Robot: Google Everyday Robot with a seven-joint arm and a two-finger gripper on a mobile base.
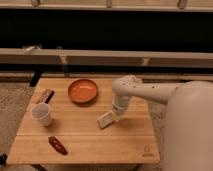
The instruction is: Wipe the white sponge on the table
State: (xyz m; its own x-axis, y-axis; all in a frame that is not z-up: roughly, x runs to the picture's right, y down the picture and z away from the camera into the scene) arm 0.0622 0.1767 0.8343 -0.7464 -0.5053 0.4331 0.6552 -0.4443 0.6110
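Observation:
The white sponge (105,119) is a small off-white block lying on the light wooden table (85,142), right of centre. My gripper (114,114) comes down from the white arm and is shut on the sponge's right end, pressing it against the tabletop. The sponge's far end is hidden under the gripper.
An orange bowl (82,91) sits at the back of the table. A white cup (42,114) stands at the left, with a dark packet (45,95) behind it. A red-brown item (57,145) lies near the front left. My large white body (192,130) fills the right side.

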